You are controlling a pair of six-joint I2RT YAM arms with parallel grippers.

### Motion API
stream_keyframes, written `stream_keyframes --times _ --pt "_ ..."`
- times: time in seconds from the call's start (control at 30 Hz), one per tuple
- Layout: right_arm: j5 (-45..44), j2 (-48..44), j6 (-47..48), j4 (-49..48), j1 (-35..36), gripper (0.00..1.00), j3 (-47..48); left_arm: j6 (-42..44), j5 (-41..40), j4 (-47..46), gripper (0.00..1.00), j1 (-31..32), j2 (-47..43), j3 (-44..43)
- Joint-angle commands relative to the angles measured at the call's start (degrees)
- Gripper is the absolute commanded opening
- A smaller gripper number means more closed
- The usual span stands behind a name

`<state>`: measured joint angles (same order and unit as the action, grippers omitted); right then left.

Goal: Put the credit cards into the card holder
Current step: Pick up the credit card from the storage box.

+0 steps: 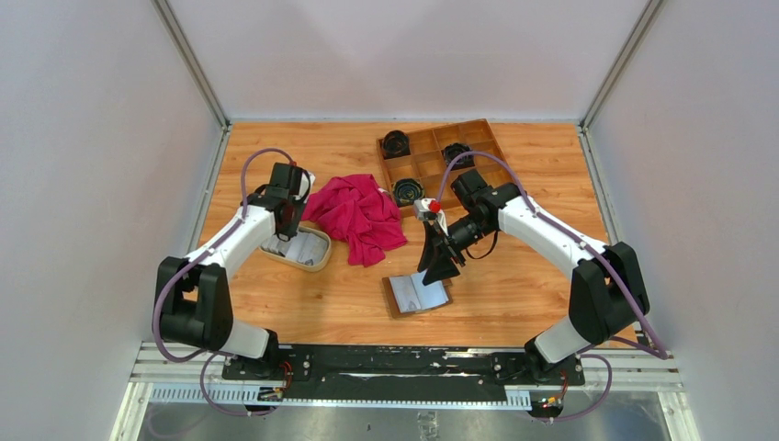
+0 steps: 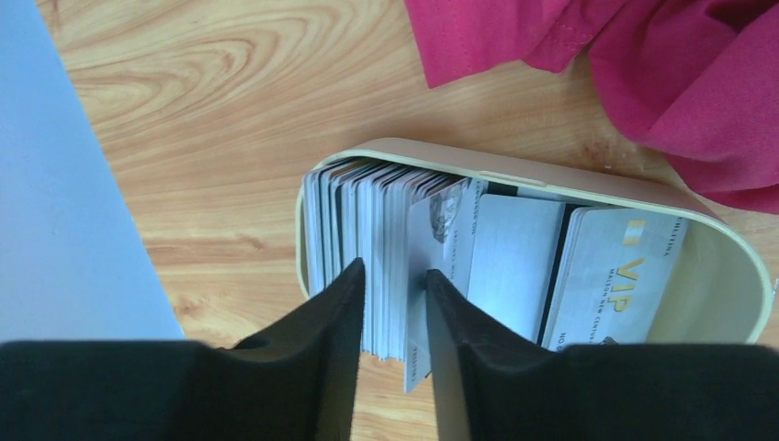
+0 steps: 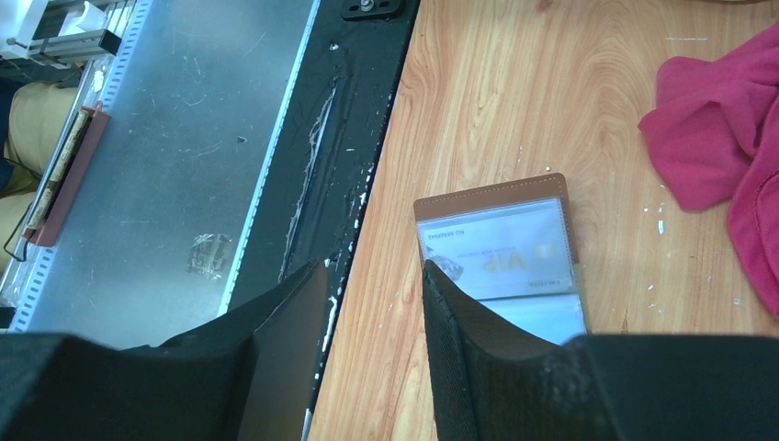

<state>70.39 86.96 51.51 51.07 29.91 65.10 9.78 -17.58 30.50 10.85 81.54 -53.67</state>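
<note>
The credit cards (image 2: 386, 211) stand on edge in a packed stack inside a cream oval dish (image 2: 551, 175). More cards lie flat beside them, one marked VIP (image 2: 625, 276). My left gripper (image 2: 393, 271) is down in the dish (image 1: 317, 259), its fingers closing around a thin bundle of several cards from the stack. The card holder (image 1: 418, 296) lies open on the table near the front edge, and a VIP card shows in its clear pocket (image 3: 501, 262). My right gripper (image 3: 374, 268) hovers open and empty just above the holder's edge. It also shows in the top view (image 1: 441, 265).
A red cloth (image 1: 358, 213) lies crumpled between the dish and the card holder, touching the dish's far side (image 2: 643, 55). A brown wooden compartment tray (image 1: 432, 165) with dark round items sits at the back. The table's front edge and a black rail (image 3: 367, 110) are beside the holder.
</note>
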Motion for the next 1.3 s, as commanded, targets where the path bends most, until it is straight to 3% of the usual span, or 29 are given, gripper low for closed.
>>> stream_keyframes --times 0.0,0.23,1.27 --pt "1.1 0.1 1.3 1.6 0.7 0.47 1.6 0.0 0.3 0.7 0.29 -0.2 1.6 -1.6" --pt "1.0 -0.1 1.4 1.7 0.7 0.47 1.6 -0.4 1.4 1.6 0.0 -0.2 2.6 -2.1" --pt "1.0 0.4 1.5 1.8 0.7 0.47 1.6 -1.9 9.4 5.1 0.0 -0.2 -5.9 -2.9"
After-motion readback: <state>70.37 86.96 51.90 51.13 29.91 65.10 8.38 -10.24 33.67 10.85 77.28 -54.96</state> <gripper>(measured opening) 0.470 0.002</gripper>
